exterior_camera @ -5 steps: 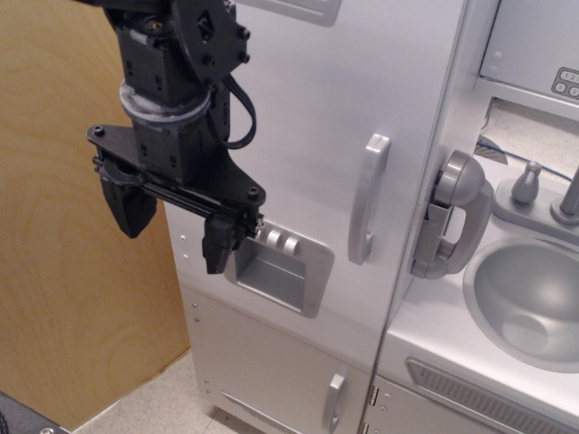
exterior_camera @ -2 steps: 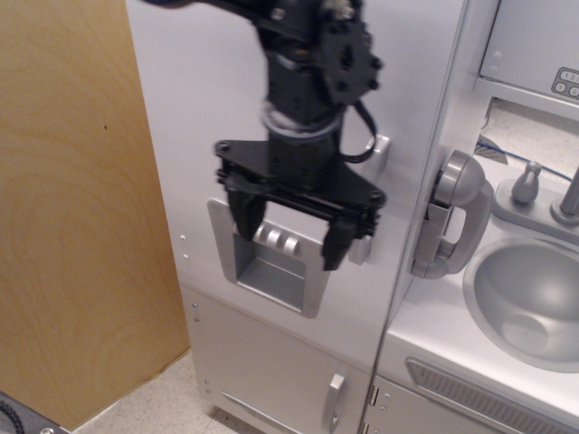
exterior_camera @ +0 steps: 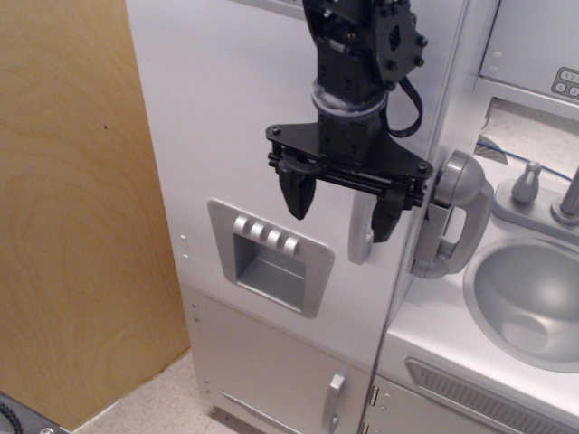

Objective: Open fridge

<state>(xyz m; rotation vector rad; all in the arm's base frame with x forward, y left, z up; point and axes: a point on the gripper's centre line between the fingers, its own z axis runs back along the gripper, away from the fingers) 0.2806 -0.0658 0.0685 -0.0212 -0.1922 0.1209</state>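
The fridge [exterior_camera: 217,127] is a tall silver-grey toy-kitchen cabinet, and its big door is closed. The recessed dispenser panel [exterior_camera: 270,258] with its buttons shows low on the door. The curved vertical silver handle [exterior_camera: 361,237] is mostly hidden behind my gripper; only its lower end shows. My black gripper [exterior_camera: 343,208] is open and empty, fingers pointing down. It hangs in front of the handle, with one fingertip on either side of it.
A small lower door [exterior_camera: 271,371] with a short handle [exterior_camera: 334,402] sits below. A grey toy phone [exterior_camera: 452,217] hangs just right of the gripper. A sink [exterior_camera: 529,303] and tap are at right. A wooden panel [exterior_camera: 72,208] stands at left.
My gripper has moved right across the fridge door, from its left edge, past the dispenser panel, to in front of the handle. It stays open. The door has not moved.
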